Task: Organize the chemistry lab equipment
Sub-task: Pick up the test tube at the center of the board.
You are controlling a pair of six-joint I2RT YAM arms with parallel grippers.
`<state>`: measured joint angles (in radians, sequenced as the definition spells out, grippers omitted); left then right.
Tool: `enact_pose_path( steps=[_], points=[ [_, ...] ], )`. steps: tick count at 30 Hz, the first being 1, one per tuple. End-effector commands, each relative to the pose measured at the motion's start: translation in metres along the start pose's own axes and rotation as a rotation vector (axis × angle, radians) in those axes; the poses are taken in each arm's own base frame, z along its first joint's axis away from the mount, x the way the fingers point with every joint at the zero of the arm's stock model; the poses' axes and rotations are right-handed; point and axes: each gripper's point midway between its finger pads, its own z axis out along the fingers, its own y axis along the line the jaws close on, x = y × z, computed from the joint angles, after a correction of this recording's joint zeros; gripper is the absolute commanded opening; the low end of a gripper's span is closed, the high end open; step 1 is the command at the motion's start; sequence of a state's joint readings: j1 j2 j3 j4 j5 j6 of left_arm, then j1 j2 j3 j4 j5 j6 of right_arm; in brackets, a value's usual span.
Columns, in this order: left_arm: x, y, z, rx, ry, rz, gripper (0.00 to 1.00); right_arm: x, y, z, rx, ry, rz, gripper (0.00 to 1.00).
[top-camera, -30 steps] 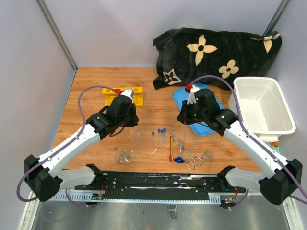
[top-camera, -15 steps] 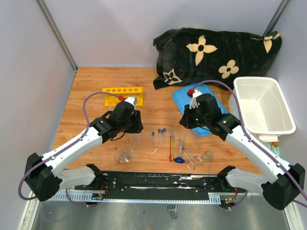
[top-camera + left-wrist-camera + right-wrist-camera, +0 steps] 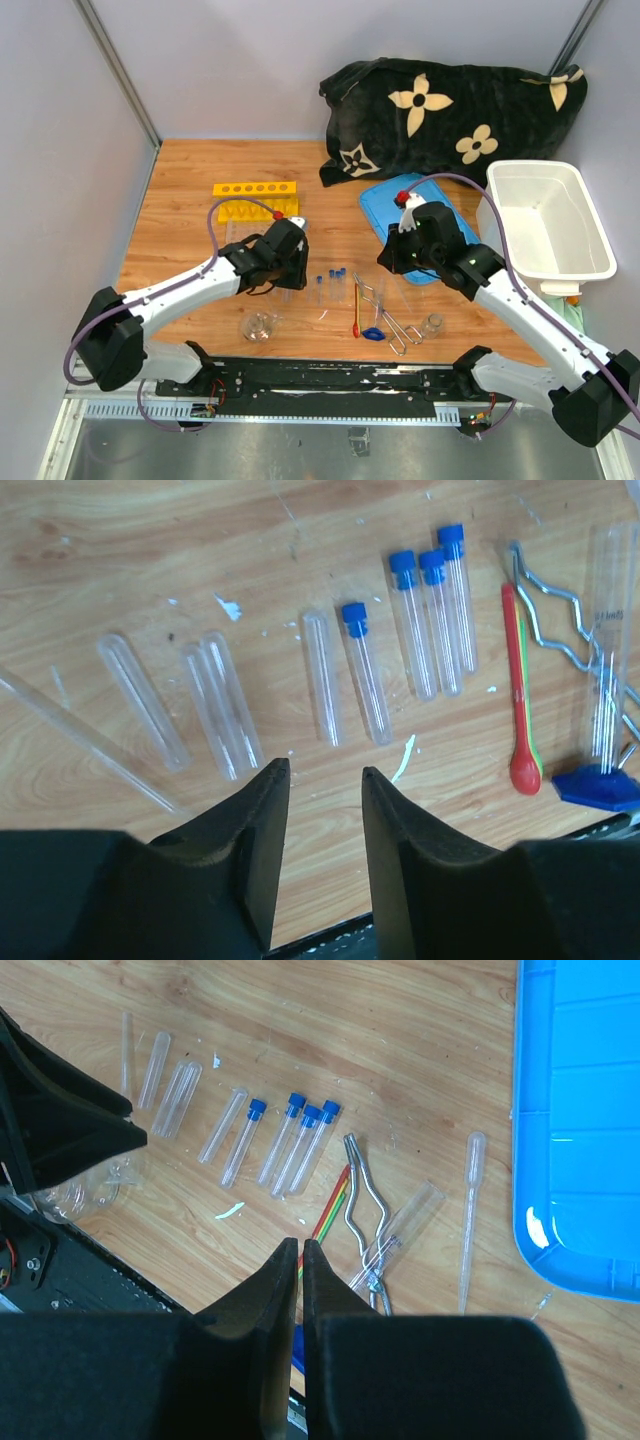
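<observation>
- Movement first: the left gripper (image 3: 320, 772) is no longer hanging over the yellow tube rack (image 3: 250, 205), which is now lying clear at its 11 o'clock in the overhead view.
- Its jaws, pressed together a second ago, are now standing apart with nothing between them.
- It is now hovering over the blue-capped test tubes (image 3: 425, 620) and the capless tubes (image 3: 215, 715), which are lying loose on the wood at 12 o'clock of its fingertips in its wrist view.
- Reading this as lining up a tube pick, probably for the rack.
- The right gripper (image 3: 301, 1245) is barely shifting, fingers together and holding nothing. The metal tongs (image 3: 362, 1195) and red-handled spatula (image 3: 515, 680) are lying untouched.
- The capless tubes are blending into the wood grain, so the count is staying uncertain.
- The left arm is covering some of the row in the overhead view.
- The small flask (image 3: 259, 325) at 6 o'clock is showing only faintly.
</observation>
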<state>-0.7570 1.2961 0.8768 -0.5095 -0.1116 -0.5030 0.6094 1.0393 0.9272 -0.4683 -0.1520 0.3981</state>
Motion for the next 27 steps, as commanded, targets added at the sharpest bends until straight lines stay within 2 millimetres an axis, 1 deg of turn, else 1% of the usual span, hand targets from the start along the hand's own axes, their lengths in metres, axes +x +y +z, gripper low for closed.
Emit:
enact_pose_path(
  steps=[1,5,13,27],
  points=[
    [0.003,-0.018,0.007,0.009,0.0,0.034,0.4,0.002,0.001,0.001,0.004,-0.008,0.006,0.07],
    [0.011,-0.018,0.018,-0.004,0.02,0.038,0.4,0.003,0.001,0.001,0.006,-0.005,0.001,0.07],
    [0.029,-0.005,0.035,-0.051,0.059,0.054,0.4,0.006,0.0,0.003,0.009,0.009,-0.001,0.07],
    [0.046,-0.009,0.06,-0.041,0.115,0.068,0.38,0.01,0.0,0.01,0.007,0.037,0.0,0.07]
  ],
)
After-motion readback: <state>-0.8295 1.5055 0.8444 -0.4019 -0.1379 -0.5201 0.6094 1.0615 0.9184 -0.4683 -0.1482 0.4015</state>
